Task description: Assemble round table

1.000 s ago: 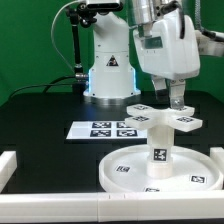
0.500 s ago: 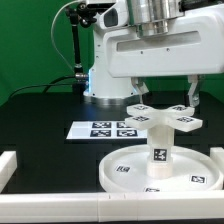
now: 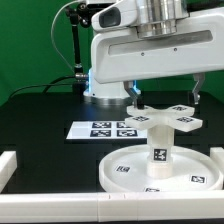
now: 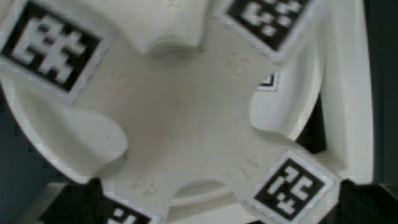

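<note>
The large rimmed disc (image 3: 125, 172) lies on the black table at the front. The short cylinder leg (image 3: 158, 150) stands upright in its centre. The cross-shaped foot (image 3: 160, 118) sits on top of the leg, its tagged arms spread out. My gripper (image 3: 166, 97) is open just above the foot, and it holds nothing. In the wrist view the foot (image 4: 187, 110) fills the frame from close up, with the disc (image 4: 50, 140) beneath it. My fingertips show at the bottom corners there.
The marker board (image 3: 105, 129) lies flat behind the disc toward the exterior view's left. The arm's base (image 3: 108, 70) stands at the back. White border rails run at the front left (image 3: 8, 165) and along the front edge (image 3: 50, 206).
My hand has turned from edge-on to broadside over the foot. The fingers stand as wide apart as before. The table parts have not moved.
</note>
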`<state>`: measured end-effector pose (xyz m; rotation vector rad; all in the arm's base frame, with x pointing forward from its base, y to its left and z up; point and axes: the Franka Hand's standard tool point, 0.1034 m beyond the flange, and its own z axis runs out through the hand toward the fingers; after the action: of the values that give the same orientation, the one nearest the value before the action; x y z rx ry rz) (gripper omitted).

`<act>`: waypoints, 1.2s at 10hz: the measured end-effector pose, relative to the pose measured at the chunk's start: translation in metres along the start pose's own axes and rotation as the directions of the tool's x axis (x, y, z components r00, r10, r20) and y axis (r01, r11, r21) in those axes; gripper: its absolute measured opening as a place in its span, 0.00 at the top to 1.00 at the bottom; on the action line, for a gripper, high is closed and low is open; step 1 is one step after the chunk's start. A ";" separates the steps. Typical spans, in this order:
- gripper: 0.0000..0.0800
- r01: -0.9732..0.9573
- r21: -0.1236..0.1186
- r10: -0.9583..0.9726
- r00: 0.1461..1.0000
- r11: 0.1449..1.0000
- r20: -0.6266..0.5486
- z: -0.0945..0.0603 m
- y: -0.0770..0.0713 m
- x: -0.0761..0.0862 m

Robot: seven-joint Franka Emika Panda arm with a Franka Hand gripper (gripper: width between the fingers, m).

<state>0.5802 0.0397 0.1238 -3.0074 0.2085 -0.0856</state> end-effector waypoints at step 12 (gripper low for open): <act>0.19 0.942 -0.026 -0.935 0.336 0.335 0.109 0.005 0.005 0.000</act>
<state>0.5799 0.0356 0.1182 -2.6959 -1.6286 -0.0618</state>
